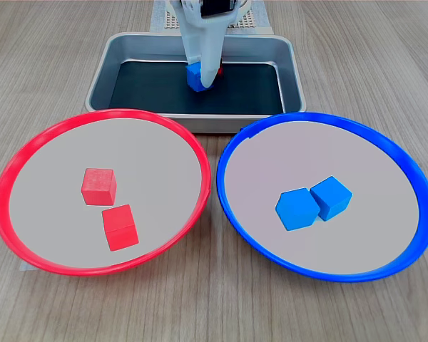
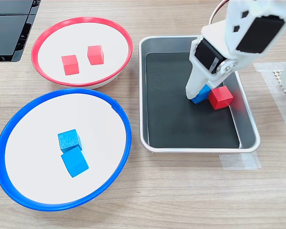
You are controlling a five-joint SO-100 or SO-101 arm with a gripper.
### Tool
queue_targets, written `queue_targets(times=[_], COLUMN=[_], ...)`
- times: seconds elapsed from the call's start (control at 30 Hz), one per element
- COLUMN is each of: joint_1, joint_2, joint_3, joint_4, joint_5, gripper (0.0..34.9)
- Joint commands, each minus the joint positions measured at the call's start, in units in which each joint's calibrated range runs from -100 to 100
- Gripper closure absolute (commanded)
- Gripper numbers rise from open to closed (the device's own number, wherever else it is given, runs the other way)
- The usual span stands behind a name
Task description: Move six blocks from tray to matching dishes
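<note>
- A wooden table held everything, seen from the front in the first exterior view and from above in the second exterior view.
- The blue-rimmed dish sat on the first exterior view's right, holding two blue blocks that touched each other.
- The red-rimmed dish sat just beside it on the first exterior view's left, holding two red blocks close together.
- The silver tray with a black floor lay behind both dishes in the first exterior view.
- The white arm reached down into the tray.
- The gripper was pinching a third blue block at the tray floor.
- A third red block sat in the tray, touching the held blue one.
</note>
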Motion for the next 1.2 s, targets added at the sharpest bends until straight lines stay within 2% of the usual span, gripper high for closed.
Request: queue_targets(times=[0.0,0.17,0.4,0.43,0.5,0.6,0.73,0.8,0.83,0.87,0.9,1.03,1.1,1.17], joint_1=[-2.28,-8.31,-16.31,-16.96,-17.62,-17.53,-15.55,-13.58,-12.54,-11.32,-10.09,-3.13,0.64,2.8], joint_2=[1.31,9.16,29.45,31.5,34.23,34.74,28.94,24.25,21.61,18.88,16.15,5.57,1.22,-2.53], joint_3=[-8.39,-31.88,-53.0,-54.36,-55.46,-55.55,-51.45,-47.63,-45.44,-42.89,-39.98,-27.51,-21.5,-16.13], joint_4=[1.82,4.63,-4.12,-4.87,-6.27,-6.27,-2.72,0.91,3.31,6.36,9.33,19.9,22.13,21.46], joint_5=[-0.59,-5.86,-9.52,-9.57,-9.57,-9.57,-8.84,-7.96,-7.18,-5.67,-3.81,5.81,11.04,14.6], gripper=[34.7,34.8,34.5,32.1,20.8,13.7,17.3,23.8,26.0,31.2,34.6,34.6,34.6,34.6])
